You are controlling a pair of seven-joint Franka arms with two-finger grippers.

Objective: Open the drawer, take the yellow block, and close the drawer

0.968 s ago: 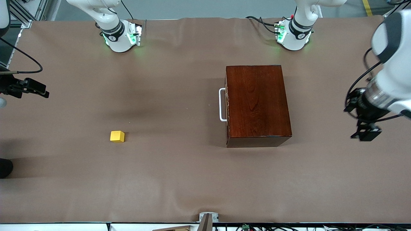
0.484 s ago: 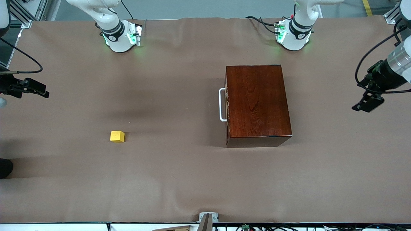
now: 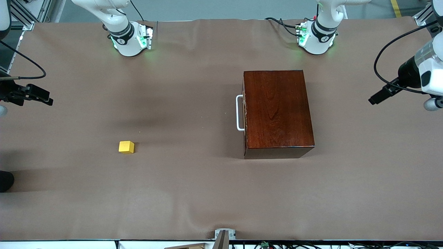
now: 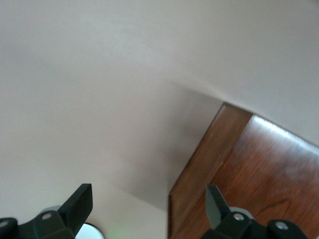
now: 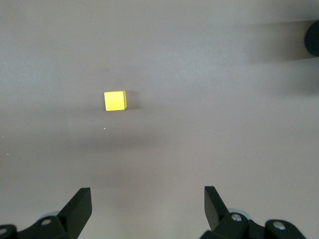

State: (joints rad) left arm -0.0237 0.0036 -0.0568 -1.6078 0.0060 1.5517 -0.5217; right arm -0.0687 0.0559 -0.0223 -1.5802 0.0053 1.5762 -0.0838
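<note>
Up went the left arm, its left claw (image 4: 148, 206) spread and empty above the table (image 3: 193, 193) beside the shut drawer (image 3: 279, 113). Right claw (image 5: 147, 208) hung spread, high over the table. Yellow block (image 3: 126, 147) sat well apart, toward the right arm's end.

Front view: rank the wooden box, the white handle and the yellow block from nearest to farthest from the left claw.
From the left claw, over the left arm's end of the table:
1. Wooden box, mid-table.
2. White handle, on the box's face toward the right arm's end.
3. Yellow block, toward the right arm's end.
</note>
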